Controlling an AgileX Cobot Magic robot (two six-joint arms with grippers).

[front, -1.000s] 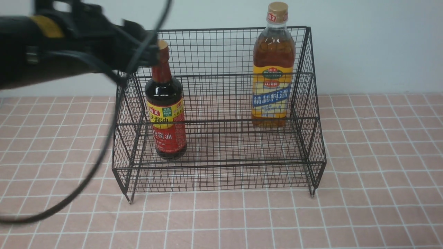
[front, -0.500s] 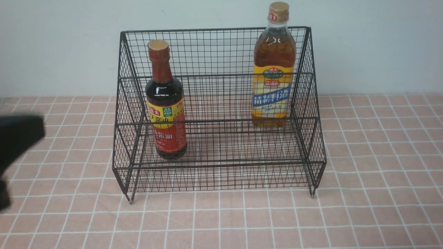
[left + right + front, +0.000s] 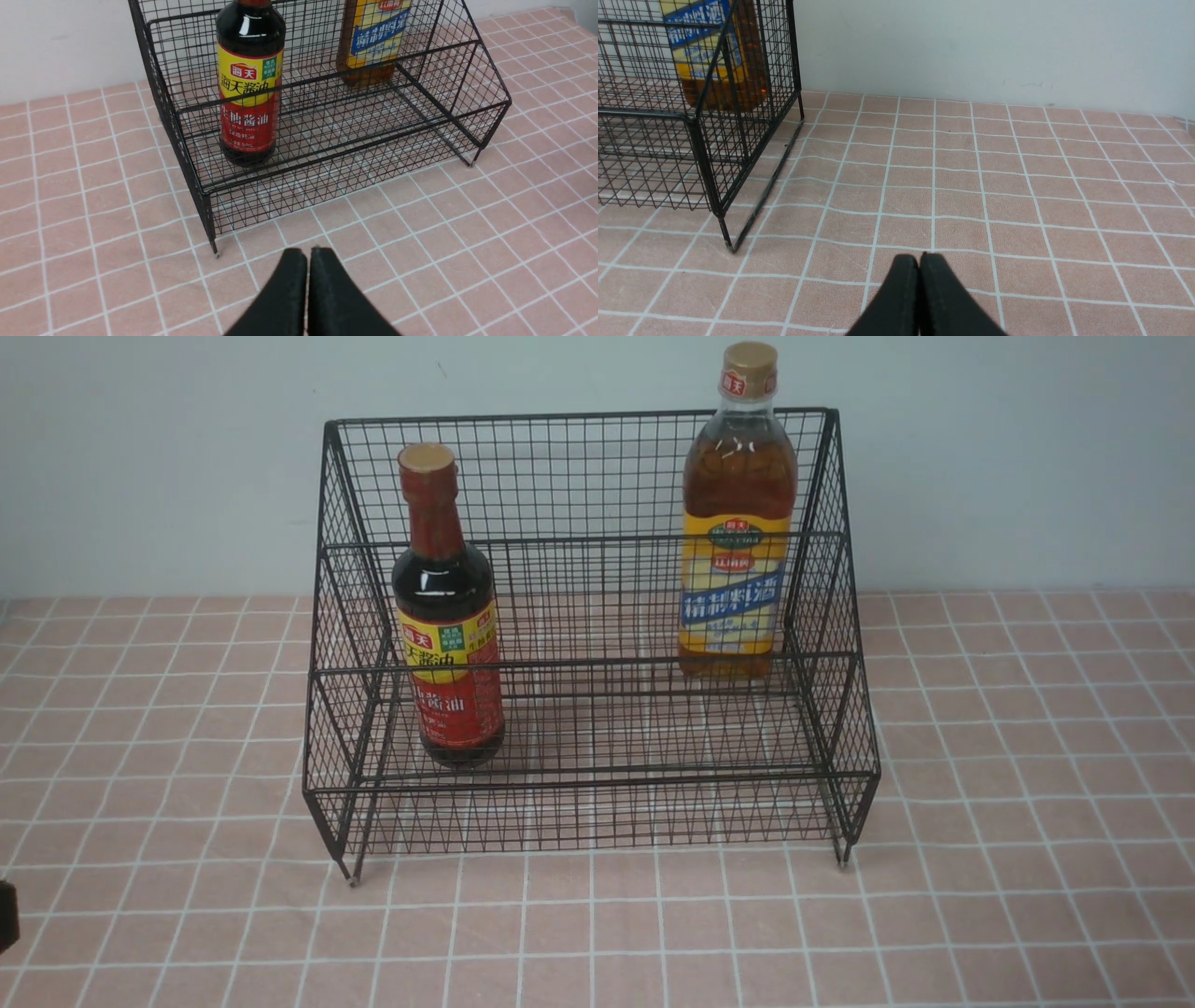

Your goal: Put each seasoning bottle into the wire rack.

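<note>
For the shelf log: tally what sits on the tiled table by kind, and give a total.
Seasoning bottles: 2, the dark soy-sauce bottle on the lower tier and the amber-liquid bottle on the upper tier
Wire racks: 1, the black wire rack holding both
Total: 3

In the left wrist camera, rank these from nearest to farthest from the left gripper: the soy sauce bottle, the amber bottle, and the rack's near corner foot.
From the left gripper, shut and low over the tiles:
1. The wire rack's near corner foot, just ahead of the fingertips.
2. The soy sauce bottle, on the rack's lower front tier.
3. The amber bottle, on the raised back tier, far side.
</note>
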